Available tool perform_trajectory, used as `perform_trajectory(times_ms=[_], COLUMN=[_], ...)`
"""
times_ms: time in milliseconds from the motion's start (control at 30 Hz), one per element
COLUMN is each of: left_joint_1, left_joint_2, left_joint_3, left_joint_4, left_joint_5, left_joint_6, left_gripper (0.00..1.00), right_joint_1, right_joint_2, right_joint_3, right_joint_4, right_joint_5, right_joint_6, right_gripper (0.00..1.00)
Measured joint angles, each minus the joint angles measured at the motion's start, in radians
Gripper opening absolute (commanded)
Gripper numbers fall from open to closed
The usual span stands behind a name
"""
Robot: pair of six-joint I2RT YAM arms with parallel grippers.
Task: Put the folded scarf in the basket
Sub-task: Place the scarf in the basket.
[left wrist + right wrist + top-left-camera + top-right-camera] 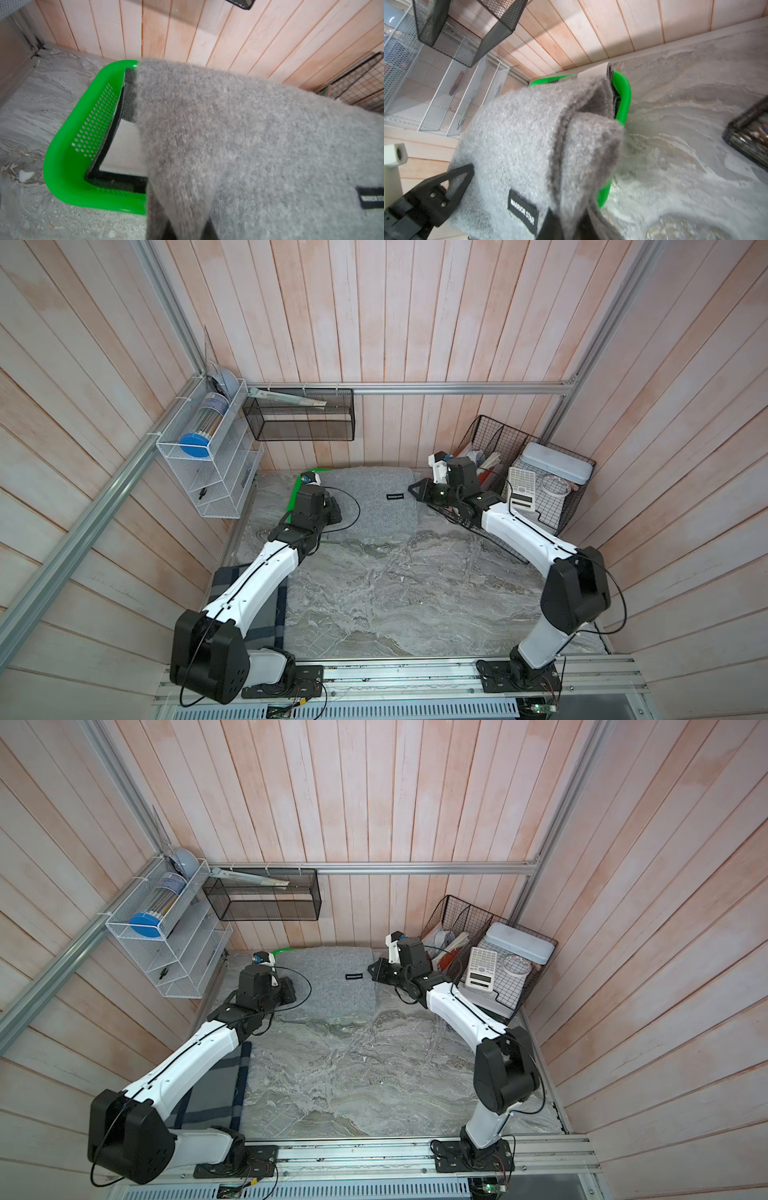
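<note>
Folded grey fleecy scarf [365,502] hangs stretched between the two arms at the far end of the marble-patterned tabletop [395,593]. Its span runs left to right, over the shallow bright green perforated plastic basket [62,166] directly beneath. In both top views only the basket's left wall and a far corner peek out. The coming move therefore looks like a straight lowering and release, not a sideways carry.

The left gripper [334,512] is clamped on the scarf's left edge and the right gripper [419,489] on its right edge, so neither arm is nearer. The near hem seems to overhang the basket's near rim.

Most of the basket is hidden, as are the fingertips buried in the fleece, and I cannot tell whether the cloth touches the rim. A black-edged mesh thing [122,143] inside the basket is hard to identify. The small black label [523,209] faces up.
</note>
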Motion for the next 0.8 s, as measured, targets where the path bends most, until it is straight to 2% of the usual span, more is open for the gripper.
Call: perform_trajectory(times_ms=[133, 200, 300, 333, 367, 433, 467, 500, 533, 567, 700, 800], left_joint_1=[0.036, 0.051, 0.072, 0.077, 0.081, 0.088, 0.092, 0.095, 0.099, 0.103, 0.105, 0.096], left_joint_2=[0.093, 0.127, 0.177, 0.193, 0.207, 0.23, 0.241, 0.249, 0.256, 0.26, 0.254, 0.214], left_joint_3=[0.089, 0.124, 0.17, 0.18, 0.187, 0.199, 0.207, 0.213, 0.224, 0.237, 0.283, 0.272], left_joint_4=[-0.02, -0.023, -0.024, -0.024, -0.026, -0.04, -0.052, -0.06, -0.076, -0.094, -0.16, -0.224], left_joint_5=[-0.009, -0.016, -0.029, -0.036, -0.044, -0.072, -0.089, -0.101, -0.117, -0.132, -0.19, -0.232], left_joint_6=[0.034, 0.043, 0.054, 0.061, 0.067, 0.064, 0.061, 0.06, 0.057, 0.053, 0.014, -0.029], left_gripper=[0.0, 0.03, 0.16, 0.25, 0.38, 0.64, 0.76, 0.83, 0.87, 0.88, 0.89, 0.89], right_joint_1=[0.0, 0.0, 0.004, 0.006, 0.01, 0.017, 0.02, 0.021, 0.023, 0.024, 0.024, 0.024], right_joint_2=[0.168, 0.23, 0.307, 0.327, 0.347, 0.377, 0.391, 0.401, 0.409, 0.414, 0.412, 0.376], right_joint_3=[0.195, 0.276, 0.375, 0.4, 0.423, 0.463, 0.483, 0.496, 0.505, 0.514, 0.517, 0.464], right_joint_4=[-0.024, -0.037, -0.055, -0.06, -0.068, -0.087, -0.099, -0.11, -0.121, -0.13, -0.149, -0.152], right_joint_5=[-0.009, -0.014, -0.019, -0.02, -0.021, -0.023, -0.022, -0.023, -0.022, -0.021, -0.016, -0.001], right_joint_6=[-0.009, -0.008, -0.006, -0.006, -0.006, -0.005, -0.002, 0.002, 0.004, 0.003, -0.005, -0.011], right_gripper=[0.0, 0.0, 0.0, 0.0, 0.0, 0.14, 0.25, 0.38, 0.5, 0.56, 0.65, 0.67])
